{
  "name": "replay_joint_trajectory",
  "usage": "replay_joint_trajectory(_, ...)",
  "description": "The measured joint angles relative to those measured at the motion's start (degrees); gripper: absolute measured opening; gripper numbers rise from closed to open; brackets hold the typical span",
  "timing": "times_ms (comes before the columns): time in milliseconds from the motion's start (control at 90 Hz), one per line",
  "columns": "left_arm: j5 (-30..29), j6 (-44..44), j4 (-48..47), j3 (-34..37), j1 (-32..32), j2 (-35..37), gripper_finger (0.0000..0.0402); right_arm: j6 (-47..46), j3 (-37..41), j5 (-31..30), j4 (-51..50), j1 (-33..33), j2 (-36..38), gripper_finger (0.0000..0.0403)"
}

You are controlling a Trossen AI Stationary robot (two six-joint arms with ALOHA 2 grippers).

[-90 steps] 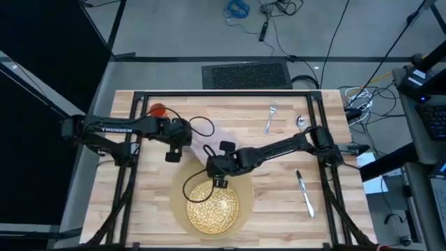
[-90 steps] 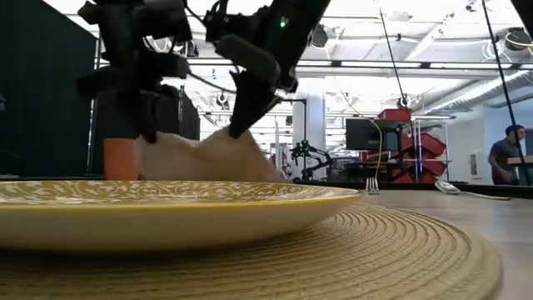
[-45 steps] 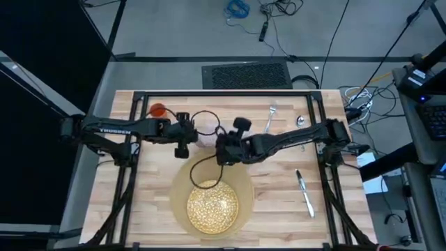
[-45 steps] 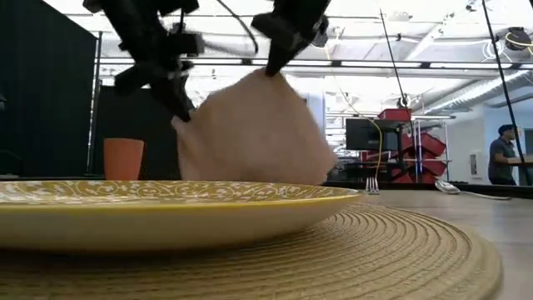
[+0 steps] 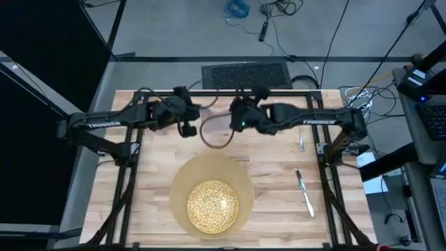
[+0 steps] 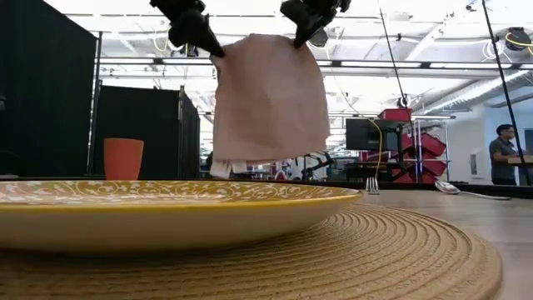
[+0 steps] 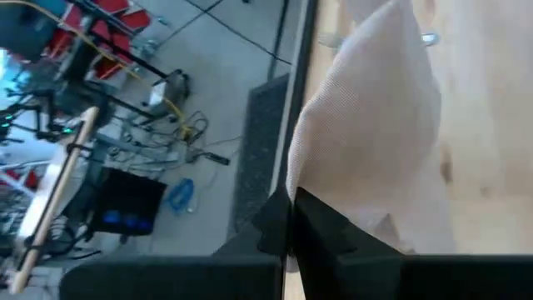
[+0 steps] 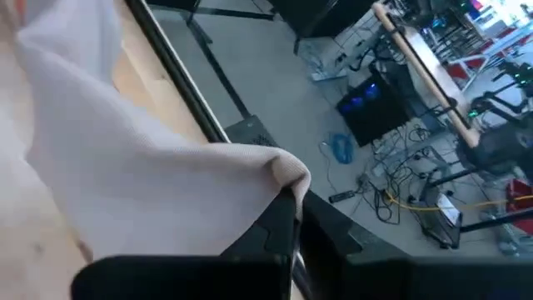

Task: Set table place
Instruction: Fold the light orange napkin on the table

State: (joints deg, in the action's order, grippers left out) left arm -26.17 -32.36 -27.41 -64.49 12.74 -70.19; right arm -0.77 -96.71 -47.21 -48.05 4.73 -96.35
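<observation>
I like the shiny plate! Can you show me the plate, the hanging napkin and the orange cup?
plate (image 5: pixel 212 206): high view, speckled centre.
napkin (image 6: pixel 268 100): low view, middle of the cloth.
orange cup (image 6: pixel 123 159): low view, its side.

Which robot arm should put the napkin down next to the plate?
Probably both: the left gripper and right gripper each pinch a top corner of the napkin, hanging clear of the table behind the plate.
</observation>
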Motion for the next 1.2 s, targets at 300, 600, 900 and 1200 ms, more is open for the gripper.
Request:
replay_joint_trajectory(300, 2.58, 0.55, -3.98, 1.75, 4.44, -0.07, 0.0000, 0.52, 3.39, 8.69, 3.31, 4.57, 0.08, 0.0000)
replay_joint_trajectory(600, 12.94, 7.67, -7.84, 6.21, 2.73, -0.07, 0.0000, -10.85, 13.88, 15.24, 5.22, 1.21, 0.01, 0.0000)
replay_joint_trajectory(900, 17.43, 15.02, -10.22, 9.97, -3.52, -0.07, 0.0000, -20.74, 17.05, 19.81, 4.97, -4.44, -0.01, 0.0000)
replay_joint_trajectory(1200, 17.66, 19.68, -7.68, 15.10, -8.55, -0.87, 0.0000, -29.29, 17.05, 23.25, 4.00, -8.81, -0.89, 0.0000)
